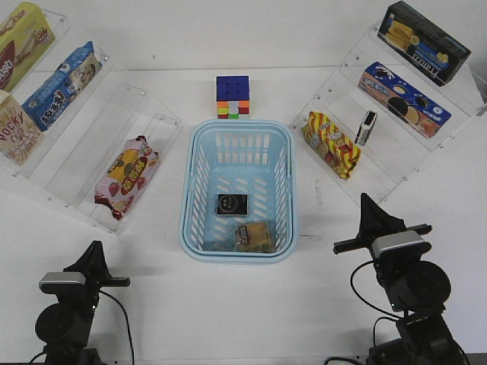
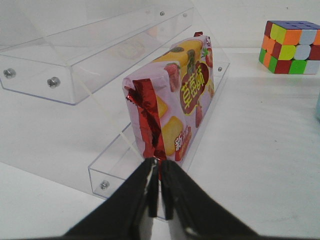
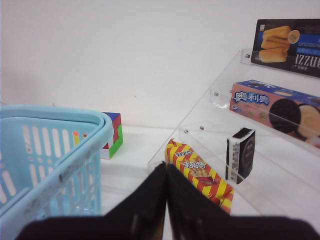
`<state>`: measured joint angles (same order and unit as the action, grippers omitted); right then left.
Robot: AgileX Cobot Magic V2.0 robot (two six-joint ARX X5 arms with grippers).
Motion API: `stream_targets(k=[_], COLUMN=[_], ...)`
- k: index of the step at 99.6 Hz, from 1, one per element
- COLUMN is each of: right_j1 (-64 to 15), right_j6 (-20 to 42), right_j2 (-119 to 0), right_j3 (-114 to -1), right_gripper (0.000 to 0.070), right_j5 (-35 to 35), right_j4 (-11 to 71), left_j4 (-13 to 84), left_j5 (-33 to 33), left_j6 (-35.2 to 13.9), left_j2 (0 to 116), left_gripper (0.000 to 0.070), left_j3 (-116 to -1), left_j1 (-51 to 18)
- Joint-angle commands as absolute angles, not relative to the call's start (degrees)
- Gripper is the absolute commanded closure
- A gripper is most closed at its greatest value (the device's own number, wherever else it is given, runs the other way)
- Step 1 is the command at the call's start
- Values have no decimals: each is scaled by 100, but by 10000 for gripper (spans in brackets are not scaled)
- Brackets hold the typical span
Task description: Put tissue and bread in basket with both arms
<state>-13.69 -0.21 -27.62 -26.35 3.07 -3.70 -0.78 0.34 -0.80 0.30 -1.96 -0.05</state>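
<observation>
Two task items already lie inside your basket (image 1: 237, 133): the tissue (image 1: 232, 205), a flat black pack, rests on the slotted floor near the middle, and the bread (image 1: 253, 236) sits just in front of it toward the near rim, the two close together though you cannot quite tell from the front view whether they touch. Your left gripper (image 2: 159, 192) has its fingers pressed together with nothing between them, its tips pointing at the red fruit-printed packet (image 2: 175, 102) that stands in the lowest tray of the left clear shelf (image 2: 112, 167). Your right gripper (image 3: 166, 200) is likewise closed on nothing, with the basket rim on one side of it and the red-yellow striped packet (image 3: 200, 172) on the other. Beside that packet, on the right clear shelf (image 1: 396, 163), a second black tissue pack (image 3: 240, 155) stands on edge. Higher tiers there hold a sandwich-cookie box (image 1: 403, 99) and a dark biscuit box (image 1: 423, 42). In the front view the left arm sits low at the near edge of the white table (image 1: 228, 304), well apart from the basket, while the right arm reaches farther forward, beside the basket's right side. A colour cube (image 1: 233, 96) stands just behind the basket's far rim.
</observation>
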Motion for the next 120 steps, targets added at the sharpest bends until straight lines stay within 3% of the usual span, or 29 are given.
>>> stream_targets(k=[1, 22, 43, 49, 70, 120], right_j1=[-1225, -561, -161, -110, -84, -84], right_j6=[-408, -760, -611, -478, -169, -172], right_j2=[-2504, -1225, -174, 32, -10, -5], right_j3=[-2349, -937, -73, -69, -71, -71], right_gripper=[700, 700, 700, 700, 700, 700], right_j5=[276, 259, 259, 257, 257, 301], right_j4=[-397, -375, 207, 725, 661, 545], left_j4=[-161, -163, -161, -163, -165, -167], left_j5=[43, 43, 45, 43, 40, 43], left_j6=[-69, -69, -69, -69, -69, -71], left_j2=[19, 19, 19, 19, 19, 19], left_gripper=[699, 699, 699, 699, 699, 699], left_j3=[-80, -80, -80, -80, -82, -82], left_j1=[3, 3, 3, 3, 3, 3])
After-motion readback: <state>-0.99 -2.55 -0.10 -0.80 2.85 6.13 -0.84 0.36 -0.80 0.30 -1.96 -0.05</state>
